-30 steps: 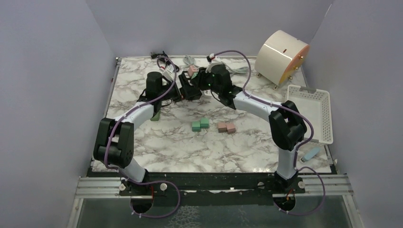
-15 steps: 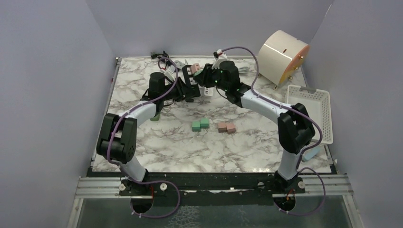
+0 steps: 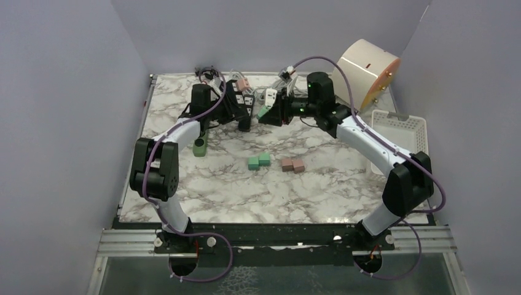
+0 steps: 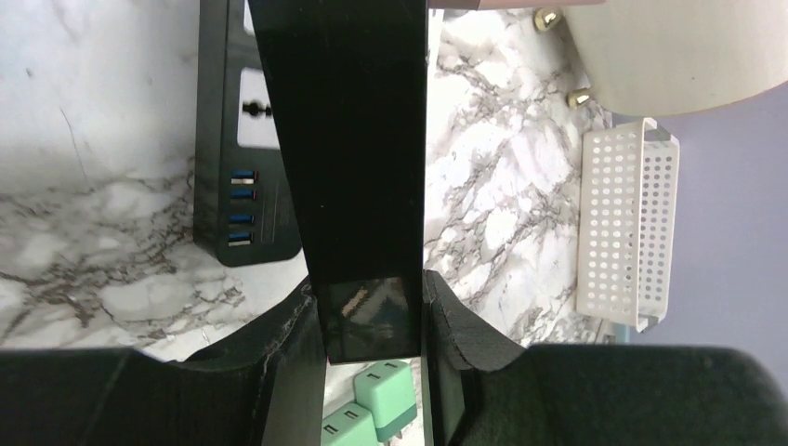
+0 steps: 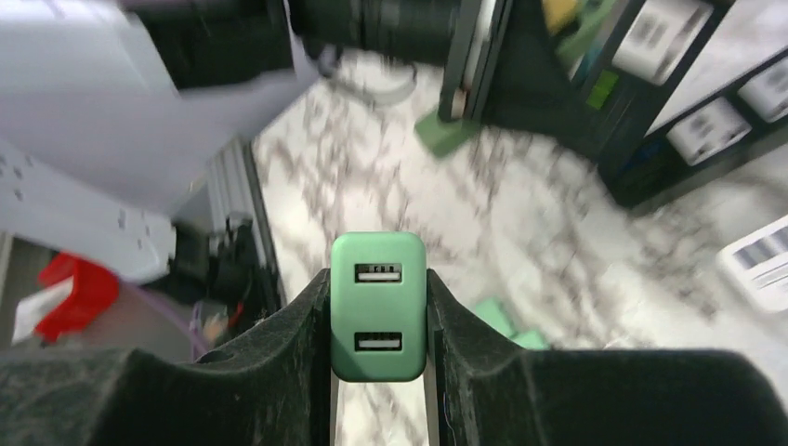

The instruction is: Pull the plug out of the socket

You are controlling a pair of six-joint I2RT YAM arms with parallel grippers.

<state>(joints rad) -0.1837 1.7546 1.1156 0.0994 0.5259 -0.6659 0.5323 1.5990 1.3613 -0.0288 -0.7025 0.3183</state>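
Soft, even overhead light brightens the marble surface [image 3: 203, 184], shadows faint beneath the arms. The right wrist view's background smears with motion blur; the green plug [image 5: 378, 307] is sharp. The left wrist view is crisp, the power strip [image 4: 344, 186] near-black.

The white marble-patterned desk [image 3: 203, 184] carries two joined green plastic charger blocks [image 3: 258, 161] near two pink ones [image 3: 293, 165]. A white perforated plastic basket [image 3: 423, 150] sits at its right edge, and a cream cylindrical drum [image 3: 362, 70] at the far right corner.
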